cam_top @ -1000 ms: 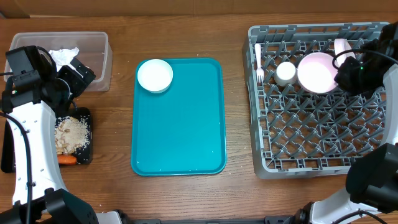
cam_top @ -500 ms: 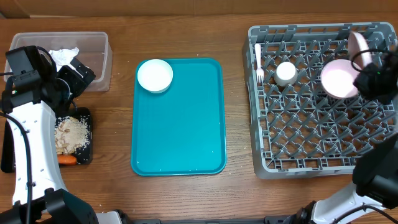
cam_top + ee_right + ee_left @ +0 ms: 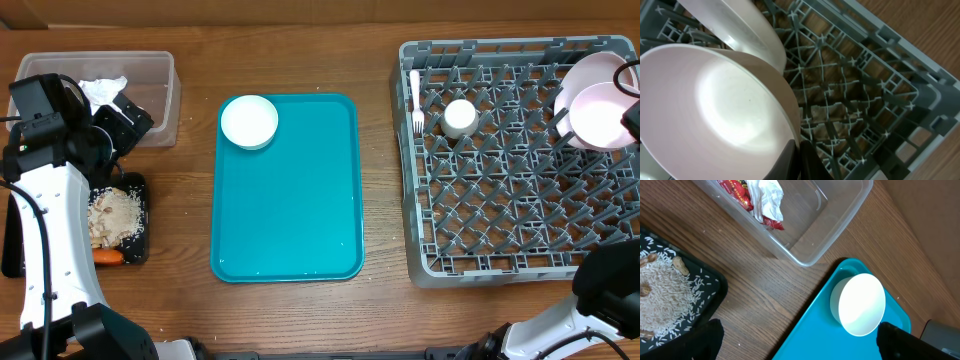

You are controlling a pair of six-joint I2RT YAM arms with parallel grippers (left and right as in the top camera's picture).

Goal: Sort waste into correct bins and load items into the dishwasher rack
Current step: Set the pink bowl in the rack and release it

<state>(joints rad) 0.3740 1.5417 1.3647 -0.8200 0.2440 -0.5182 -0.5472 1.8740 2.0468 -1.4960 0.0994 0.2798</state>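
R gripper (image 3: 796,150): clamped on bowl (image 3: 715,110) rim; bowl tilted on edge at rack (image 3: 500,200) far-right, just beside plate (image 3: 740,25), likely so it racks upright | L gripper (image 3: 800,347): wide open, empty, between tub (image 3: 830,225) and tray (image 3: 300,200) | second bowl (image 3: 249,121): on tray, far-left corner

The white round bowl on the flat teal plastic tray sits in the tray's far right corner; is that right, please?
Not quite: the white round bowl sits in the far left corner of the flat teal plastic tray, not its far right one, as the overhead view shows.
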